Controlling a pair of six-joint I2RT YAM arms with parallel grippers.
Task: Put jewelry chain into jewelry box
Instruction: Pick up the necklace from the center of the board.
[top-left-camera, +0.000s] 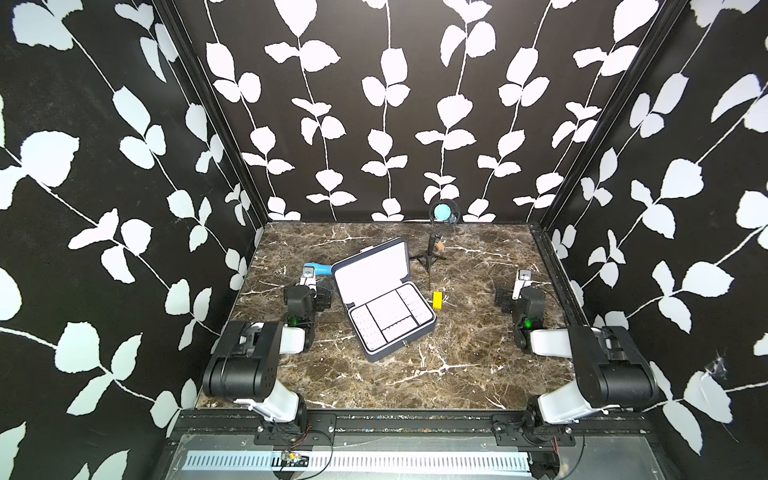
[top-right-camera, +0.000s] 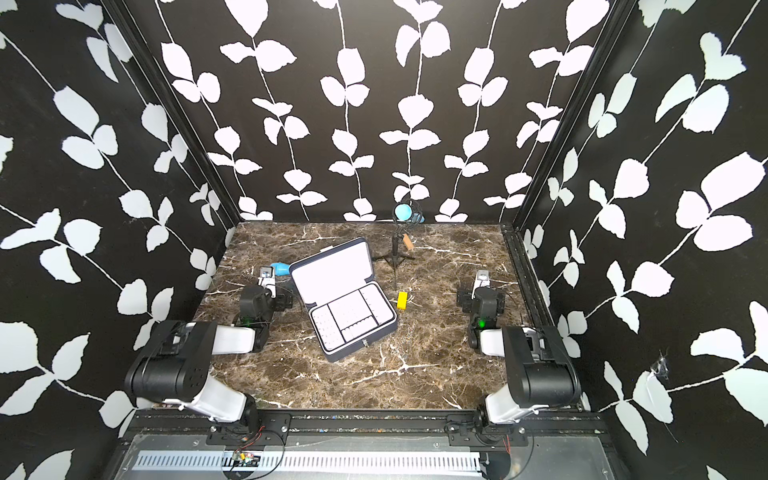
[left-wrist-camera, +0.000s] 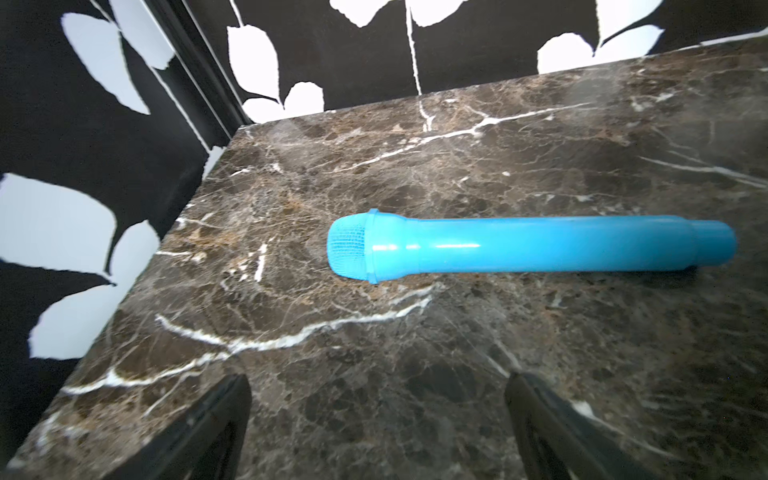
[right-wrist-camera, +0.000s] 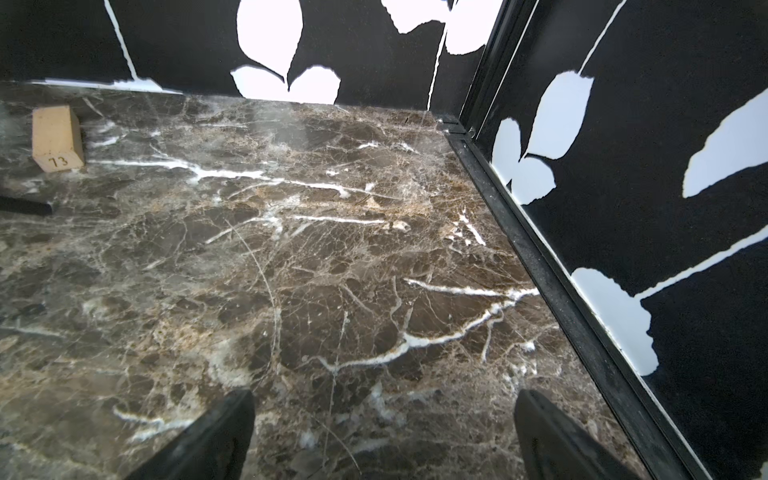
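Note:
The jewelry box (top-left-camera: 401, 347) (top-right-camera: 362, 348) lies open in the middle of the marble table. Its white-lined lid (top-left-camera: 372, 270) is tipped back and its compartmented tray faces up. I cannot make out the jewelry chain in any view. My left gripper (top-left-camera: 308, 277) (left-wrist-camera: 378, 378) hovers to the left of the box, open, with only bare marble between its fingers. My right gripper (top-left-camera: 523, 279) (right-wrist-camera: 384, 392) is far to the right of the box, near the right wall. It is open too and holds nothing.
A blue toy microphone (top-left-camera: 320, 269) (left-wrist-camera: 528, 247) lies just beyond the left gripper. A small yellow block (top-left-camera: 437, 300) sits right of the box. Behind it stands a black tripod stand (top-left-camera: 432, 249) with a blue top, and a tan block (right-wrist-camera: 58, 137) marked 73 beside it. Walls close three sides.

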